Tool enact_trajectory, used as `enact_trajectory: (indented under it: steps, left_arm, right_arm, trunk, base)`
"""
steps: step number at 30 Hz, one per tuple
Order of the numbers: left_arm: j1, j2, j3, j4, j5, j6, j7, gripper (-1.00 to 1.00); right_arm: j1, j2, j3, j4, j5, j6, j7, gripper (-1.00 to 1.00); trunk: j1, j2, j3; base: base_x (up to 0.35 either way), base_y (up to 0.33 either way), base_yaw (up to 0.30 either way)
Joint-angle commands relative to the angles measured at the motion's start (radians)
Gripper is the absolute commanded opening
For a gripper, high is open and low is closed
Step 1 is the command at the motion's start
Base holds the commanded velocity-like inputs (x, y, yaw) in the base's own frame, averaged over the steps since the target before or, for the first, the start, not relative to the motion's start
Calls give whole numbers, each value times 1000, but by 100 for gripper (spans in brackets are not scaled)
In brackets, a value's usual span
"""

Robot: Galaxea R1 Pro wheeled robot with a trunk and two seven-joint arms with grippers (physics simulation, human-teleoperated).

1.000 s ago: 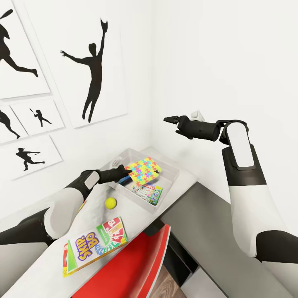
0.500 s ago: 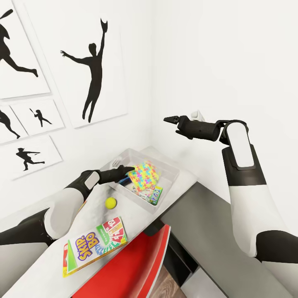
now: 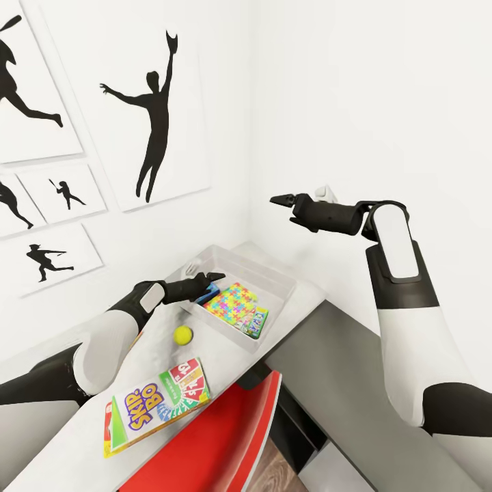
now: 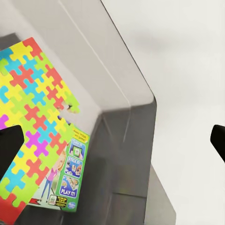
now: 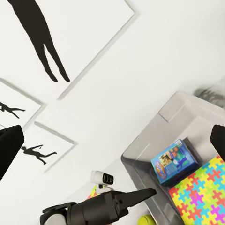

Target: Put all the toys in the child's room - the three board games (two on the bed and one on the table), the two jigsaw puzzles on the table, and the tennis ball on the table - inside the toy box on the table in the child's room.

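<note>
Left end effector (image 3: 208, 279): fingers spread, empty, over toy box (image 3: 280, 280) near rim.
Jigsaw puzzle (image 3: 232, 302): flat inside box, atop green-edged game.
Tennis ball (image 3: 182, 334): on worktop (image 3: 225, 355), just in front of left end effector.
Skip-Bo box (image 3: 157, 406): lettered "SKIP-BO", nearer still.
Right end effector (image 3: 281, 200): raised, spread, empty.

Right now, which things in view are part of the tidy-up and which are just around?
Job:
toy box
jigsaw puzzle
blue board game
Monopoly box
tennis ball
Skip-Bo box
table

Not job:
red chair
wall pictures
</note>
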Motion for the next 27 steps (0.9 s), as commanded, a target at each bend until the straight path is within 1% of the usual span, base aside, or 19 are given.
enact_trajectory:
  steps: [1,27]
  left_arm:
    - [-1,0,-1,-1,10,8,3,100]
    - [-1,10,-1,-1,11,10,-2,100]
  right_arm:
    - [0,-1,1,-1,-10,1,-10,100]
    - [1,1,-1,14,-3,1,-14,100]
  trunk:
    - [1,-2,-2]
    - [1,-2,-2]
  base:
    - [0,0,0]
    - [0,0,0]
